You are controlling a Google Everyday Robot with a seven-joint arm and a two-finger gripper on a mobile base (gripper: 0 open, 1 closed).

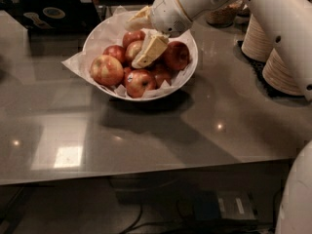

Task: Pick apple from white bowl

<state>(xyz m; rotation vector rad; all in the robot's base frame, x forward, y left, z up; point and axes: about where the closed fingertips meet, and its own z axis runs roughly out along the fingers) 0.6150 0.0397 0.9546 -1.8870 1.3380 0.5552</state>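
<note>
The white bowl (187, 74), lined with crinkled white paper, stands at the back middle of the grey table and holds several red apples. The apple (133, 49), with a pale patch, lies near the bowl's centre, partly hidden behind the lower finger. My gripper (145, 34) reaches down into the bowl from the upper right. It is open, with one cream finger (151, 48) lying against the pale apple's right side and the other finger (139, 19) over the bowl's back rim. Nothing is lifted.
Other apples fill the bowl: a red-yellow one (106, 69) at left, a dark red one (176, 55) at right, one (140, 82) in front. Stacks of cream disposable bowls (278, 65) stand at the right. A dark laptop (48, 13) sits at the back left.
</note>
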